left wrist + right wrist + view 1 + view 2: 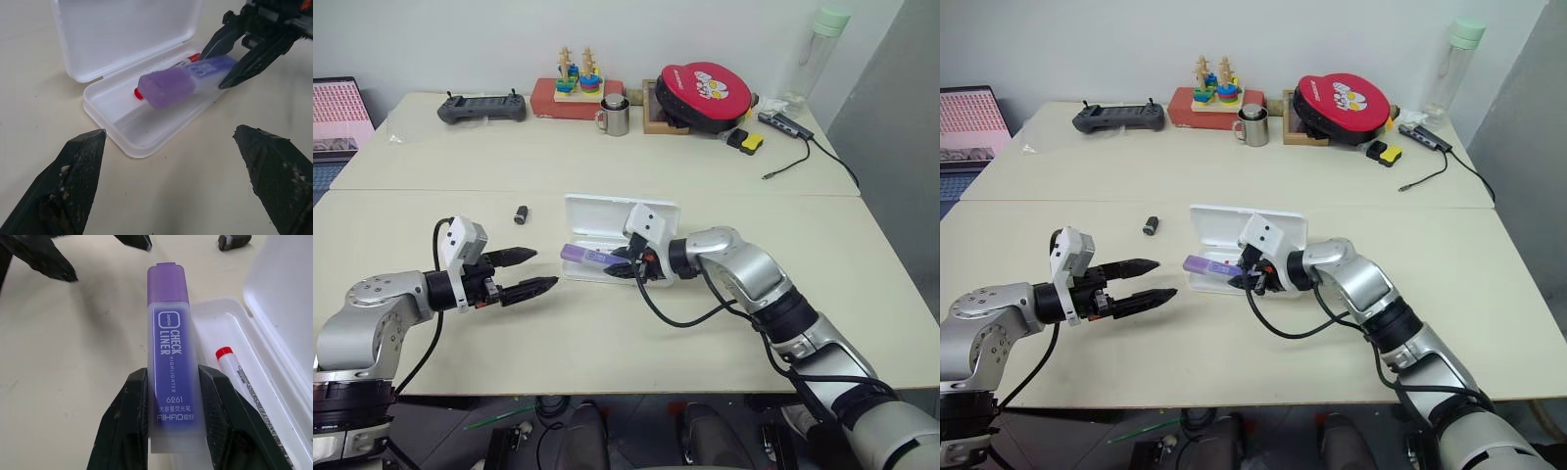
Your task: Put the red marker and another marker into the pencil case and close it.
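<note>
A wide cream-coloured surface (607,323) made of two tables pushed together carries everything. Near its middle lies the white plastic rectangular pencil case (607,217) with rounded corners, its hinged lid folded open and lying flat on the far side, its shallow tray on the near side.

From the right, the right gripper (171,396) reaches to the tray's near edge, its black jaws pinching the flat lilac-purple marker (168,347) by its label end — the darker purple cap points left, jutting over the tray's left end. In the tray, just beyond the purple one, lies the slim white-barrelled red marker (234,369) with its red cap.

To the left of the case, apart from it, the left gripper (530,273) hovers over bare surface, jaws spread wide and holding nothing, pointing right toward the case.

A short dark grey stub (521,214) sits on the surface just left of the open lid. Along the far edge — a black handheld controller (481,108), a steel mug (615,117) and a round red pouch (705,93).
</note>
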Controlling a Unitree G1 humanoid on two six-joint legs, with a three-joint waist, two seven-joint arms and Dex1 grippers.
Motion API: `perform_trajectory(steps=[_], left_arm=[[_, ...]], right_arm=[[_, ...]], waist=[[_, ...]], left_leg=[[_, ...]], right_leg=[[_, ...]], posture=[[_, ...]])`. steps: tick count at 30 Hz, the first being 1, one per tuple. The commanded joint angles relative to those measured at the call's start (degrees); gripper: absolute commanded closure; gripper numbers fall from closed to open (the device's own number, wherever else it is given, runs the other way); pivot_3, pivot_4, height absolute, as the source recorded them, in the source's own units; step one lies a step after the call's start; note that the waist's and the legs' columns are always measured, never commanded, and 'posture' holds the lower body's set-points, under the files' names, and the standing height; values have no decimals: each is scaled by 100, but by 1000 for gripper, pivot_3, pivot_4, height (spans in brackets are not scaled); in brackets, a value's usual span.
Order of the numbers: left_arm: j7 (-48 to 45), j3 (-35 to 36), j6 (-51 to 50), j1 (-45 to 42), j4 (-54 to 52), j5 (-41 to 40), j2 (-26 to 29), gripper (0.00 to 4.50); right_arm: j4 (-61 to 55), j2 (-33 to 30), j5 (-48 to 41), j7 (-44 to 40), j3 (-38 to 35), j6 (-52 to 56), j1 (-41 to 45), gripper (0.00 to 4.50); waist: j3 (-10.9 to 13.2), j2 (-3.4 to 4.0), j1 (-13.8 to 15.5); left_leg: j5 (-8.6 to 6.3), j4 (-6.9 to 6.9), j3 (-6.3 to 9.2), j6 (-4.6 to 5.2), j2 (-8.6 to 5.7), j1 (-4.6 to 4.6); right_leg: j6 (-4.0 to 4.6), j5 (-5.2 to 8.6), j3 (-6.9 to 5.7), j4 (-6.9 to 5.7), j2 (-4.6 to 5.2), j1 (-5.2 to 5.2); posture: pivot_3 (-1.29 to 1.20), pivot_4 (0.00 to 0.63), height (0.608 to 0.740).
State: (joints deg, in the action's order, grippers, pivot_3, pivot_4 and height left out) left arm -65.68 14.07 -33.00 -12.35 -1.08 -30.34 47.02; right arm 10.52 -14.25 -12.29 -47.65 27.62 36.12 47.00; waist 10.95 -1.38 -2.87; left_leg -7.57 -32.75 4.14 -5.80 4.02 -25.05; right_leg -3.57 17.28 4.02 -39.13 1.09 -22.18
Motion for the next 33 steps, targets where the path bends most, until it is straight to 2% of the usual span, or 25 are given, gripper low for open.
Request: perform_trajectory(steps=[1,13,15,16,23,26,28,33], left_arm=[[77,75,-1,28,-316,-112,49,0],[262,136,-220,124,-610,-293,43,0],[307,139,-253,137,-663,-335,20,0],[335,159,-270,144,-684,-366,5,0],[463,141,-459,158,-781,-584,-30,0],[762,302,-603,-173,-545,-788,-217,0],[1381,486,-782,-768,30,-871,-523,0],[2332,585,-658,-1768,987,-564,-862,0]], right_arm=[[187,176,137,-137,-49,-283,177,3419],[778,358,414,-351,-195,-584,350,3419],[775,367,427,-420,-221,-567,371,2714],[803,383,436,-400,-266,-567,393,2615],[571,397,265,-550,-482,-405,386,918],[314,410,159,-565,-640,-338,368,295],[-262,373,-189,-667,-959,-291,285,52],[-1485,290,-1015,-557,-1695,215,175,52]], waist=[[0,0,-13],[0,0,-22],[0,0,-23],[0,0,-23],[0,1,-23],[1,2,-15],[2,3,10],[1,-1,64]], left_leg=[[0,0,0,0,0,0],[0,1,0,0,1,0],[0,0,-1,0,1,0],[0,0,-1,0,1,0],[0,1,-1,-1,1,0],[0,0,-1,0,1,0],[0,0,0,0,2,0],[0,-10,7,0,1,-3]], right_leg=[[-1,-1,0,0,0,0],[-1,0,0,0,-1,-2],[-1,0,1,0,-1,-1],[-1,-1,1,0,-1,-1],[0,-1,1,0,-1,-1],[-1,-1,1,0,-1,-1],[-1,-1,-1,-1,-2,0],[-34,4,-1,0,-5,6]], posture=[[0,150,740],[0,150,740],[0,150,740],[0,150,740],[0,150,740],[0,150,740],[0,150,740],[0,150,740]])
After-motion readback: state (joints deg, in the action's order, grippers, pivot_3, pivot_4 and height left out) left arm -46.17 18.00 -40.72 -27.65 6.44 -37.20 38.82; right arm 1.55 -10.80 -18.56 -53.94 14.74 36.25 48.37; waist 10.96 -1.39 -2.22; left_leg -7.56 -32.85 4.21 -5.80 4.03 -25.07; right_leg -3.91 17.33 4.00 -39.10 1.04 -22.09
